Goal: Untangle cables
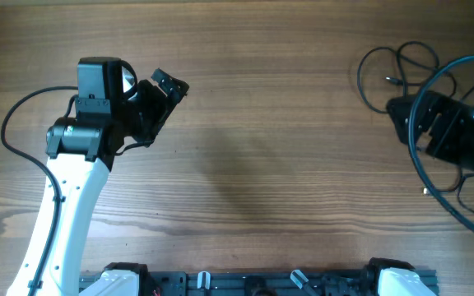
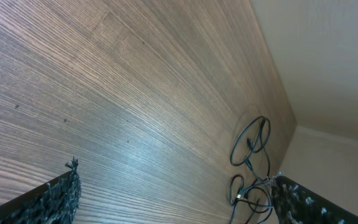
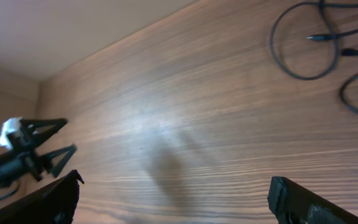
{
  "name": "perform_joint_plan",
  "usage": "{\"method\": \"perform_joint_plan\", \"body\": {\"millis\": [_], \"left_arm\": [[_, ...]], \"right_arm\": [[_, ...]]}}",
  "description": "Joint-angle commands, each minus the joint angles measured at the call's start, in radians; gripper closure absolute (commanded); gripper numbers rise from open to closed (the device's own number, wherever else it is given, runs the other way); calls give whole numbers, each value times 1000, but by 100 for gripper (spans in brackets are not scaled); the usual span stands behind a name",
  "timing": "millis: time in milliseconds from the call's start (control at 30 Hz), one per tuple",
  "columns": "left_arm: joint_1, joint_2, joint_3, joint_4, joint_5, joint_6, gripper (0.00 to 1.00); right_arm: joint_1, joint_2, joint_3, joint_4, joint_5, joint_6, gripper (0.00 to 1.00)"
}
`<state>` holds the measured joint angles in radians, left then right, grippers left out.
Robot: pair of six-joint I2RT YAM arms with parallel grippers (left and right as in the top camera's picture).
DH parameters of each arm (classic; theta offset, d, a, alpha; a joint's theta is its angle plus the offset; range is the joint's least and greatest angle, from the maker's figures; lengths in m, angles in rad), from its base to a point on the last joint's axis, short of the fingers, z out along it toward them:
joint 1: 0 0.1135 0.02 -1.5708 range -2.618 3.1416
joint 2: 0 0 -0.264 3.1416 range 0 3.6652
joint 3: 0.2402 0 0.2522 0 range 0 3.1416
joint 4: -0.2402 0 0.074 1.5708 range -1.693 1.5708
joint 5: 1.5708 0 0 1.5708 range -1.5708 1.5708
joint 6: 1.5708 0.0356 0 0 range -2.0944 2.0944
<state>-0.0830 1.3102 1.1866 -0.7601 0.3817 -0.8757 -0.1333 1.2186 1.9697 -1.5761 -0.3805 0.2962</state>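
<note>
Both your hands gape wide, holding nothing. The left hand hangs over the bench at left; the right hand sits high above the cables, looped far right. You're still approaching, I judge: next, close on one loop.

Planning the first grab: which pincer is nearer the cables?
Right. The right pincer is high above the cables; the left pincer is far across the table.

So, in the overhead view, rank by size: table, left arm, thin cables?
Largest to smallest: wooden table, left arm, cables. The right arm hides part of the cables, so their full extent is unsure.
</note>
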Motion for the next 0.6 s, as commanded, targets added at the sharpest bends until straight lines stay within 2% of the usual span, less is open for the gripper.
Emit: {"method": "perform_joint_plan", "body": {"millis": [0,100,200,433,567], "left_arm": [[0,-1,5,0,-16,16,0],[0,-1,5,0,-16,16,0],[0,-1,5,0,-16,16,0],[0,-1,5,0,-16,16,0],[0,-1,5,0,-16,16,0]], "right_arm": [[22,-9,-35,69,153,17,0],[100,-93,-156,218,233,18,0],[166,-226,-359,444,284,18,1],[181,-631,-997,1047,318,19,0],[183,-889,-1346,1252,351,19,0]]}}
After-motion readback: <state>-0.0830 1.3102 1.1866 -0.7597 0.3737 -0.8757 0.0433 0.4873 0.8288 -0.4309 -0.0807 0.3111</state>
